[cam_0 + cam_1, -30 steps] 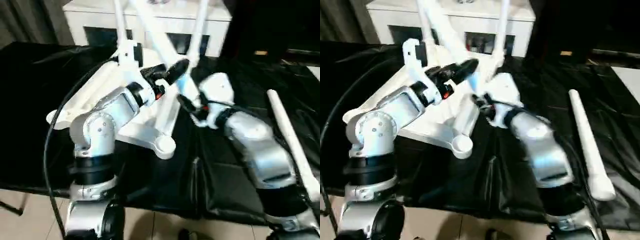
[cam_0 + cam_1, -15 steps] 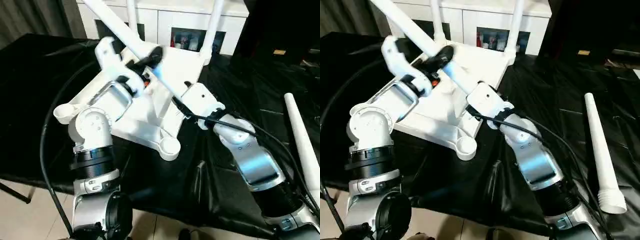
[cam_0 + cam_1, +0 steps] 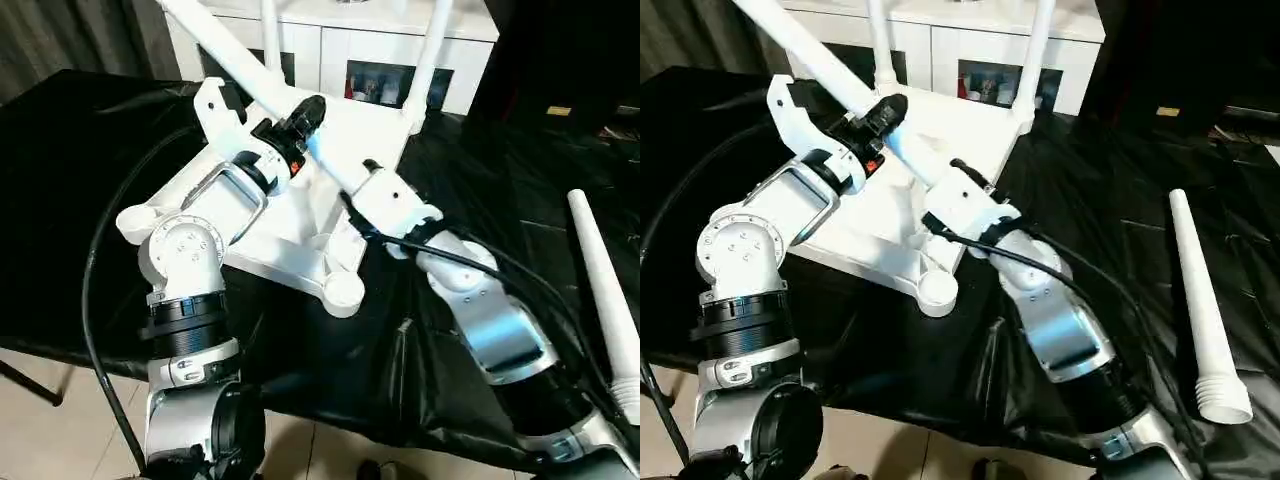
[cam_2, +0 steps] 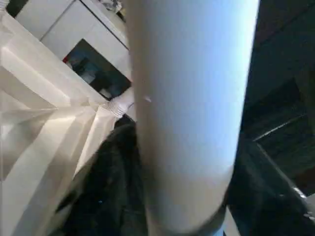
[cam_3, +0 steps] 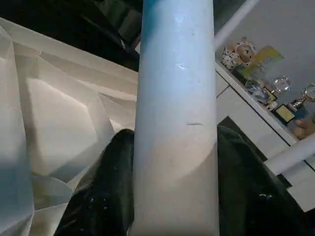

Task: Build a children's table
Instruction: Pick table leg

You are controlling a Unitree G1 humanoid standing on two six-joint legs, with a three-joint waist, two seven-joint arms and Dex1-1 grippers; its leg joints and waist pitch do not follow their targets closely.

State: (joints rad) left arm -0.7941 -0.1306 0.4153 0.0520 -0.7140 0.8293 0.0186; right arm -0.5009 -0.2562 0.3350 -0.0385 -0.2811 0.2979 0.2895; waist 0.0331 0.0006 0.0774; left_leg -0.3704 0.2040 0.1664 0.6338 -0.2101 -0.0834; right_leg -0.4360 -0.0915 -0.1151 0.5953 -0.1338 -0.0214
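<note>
Both tools on one leg [image 3: 235,45]: left tool [image 3: 303,118] clamps it mid-shaft at frame upper centre, black fingers [image 4: 110,196] on either side of the shaft; right tool [image 3: 362,185] grips the same leg lower down, fingers [image 5: 106,196] straddling it. Leg's long axis runs diagonally, thin end to the upper left corner, thick end down-right toward the tabletop [image 3: 345,150]. Tabletop lies upside down on the black-covered table [image 3: 60,200], centre-left, ribs up. Two legs stand upright in its far sockets [image 3: 428,60]. Spare leg [image 3: 1200,300] lies at right, wide end nearest, narrow end away.
</note>
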